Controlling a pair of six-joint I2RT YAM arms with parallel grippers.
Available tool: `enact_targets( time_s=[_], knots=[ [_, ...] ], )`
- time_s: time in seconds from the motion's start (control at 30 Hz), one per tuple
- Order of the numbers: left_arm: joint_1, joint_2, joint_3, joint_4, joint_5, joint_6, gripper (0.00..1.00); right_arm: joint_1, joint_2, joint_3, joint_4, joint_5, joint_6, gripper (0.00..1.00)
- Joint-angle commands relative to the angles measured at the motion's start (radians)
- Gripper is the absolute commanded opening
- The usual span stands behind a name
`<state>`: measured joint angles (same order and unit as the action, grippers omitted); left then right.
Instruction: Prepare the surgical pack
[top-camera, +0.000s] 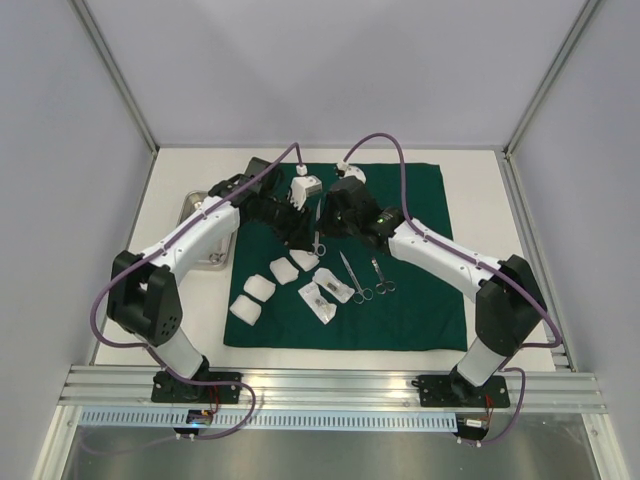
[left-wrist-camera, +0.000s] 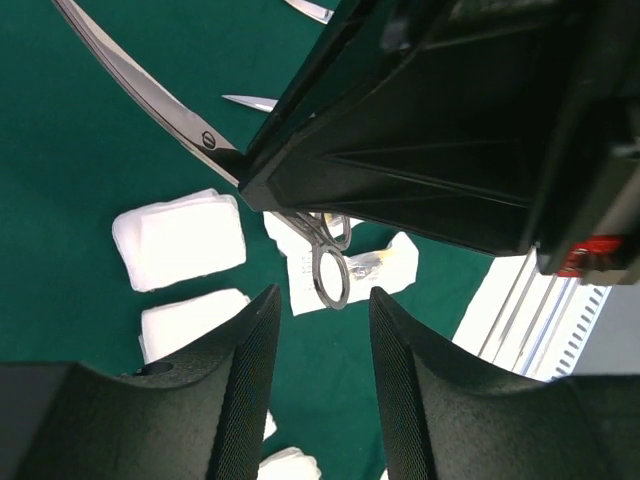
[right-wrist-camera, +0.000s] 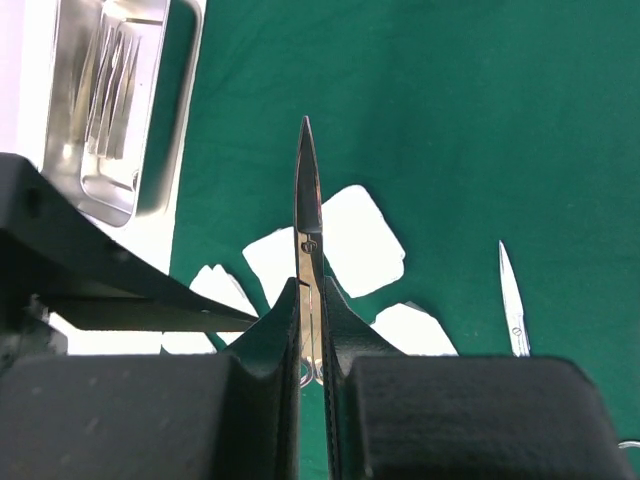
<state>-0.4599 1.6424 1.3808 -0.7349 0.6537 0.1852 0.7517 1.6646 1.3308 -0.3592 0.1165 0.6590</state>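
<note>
Scissors (right-wrist-camera: 306, 210) pinched in right jaws | left jaws spread | tray (right-wrist-camera: 105, 190) seen by right wrist, not left

White table (top-camera: 478, 200) w/ plain grey walls (top-camera: 330, 70) on 3 sides, alu rail (top-camera: 330, 388) at near edge, even light.

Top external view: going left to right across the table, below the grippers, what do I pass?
Steel tray → gauze squares → white packets → long scissors → short scissors. The held scissors in the right gripper overlap this row, so they are left out.
</note>
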Motion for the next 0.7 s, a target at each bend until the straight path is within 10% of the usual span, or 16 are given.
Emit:
enact_targets(
  time_s=[0.0, 0.33, 0.67],
  knots=[
    [-0.003, 0.010, -0.009, 0.040, -0.002, -0.003, 0.49, 0.006, -0.016, 0.025, 0.054, -0.006, 0.017, 0.00],
    [-0.013, 0.030, -0.019, 0.045, 0.041, -0.009, 0.41, 0.006, -0.023, 0.018, 0.072, 0.002, 0.025, 0.00],
    [-0.019, 0.054, -0.006, 0.039, 0.041, -0.024, 0.00, 0.006, -0.026, -0.013, 0.097, -0.015, 0.037, 0.00]
  ],
)
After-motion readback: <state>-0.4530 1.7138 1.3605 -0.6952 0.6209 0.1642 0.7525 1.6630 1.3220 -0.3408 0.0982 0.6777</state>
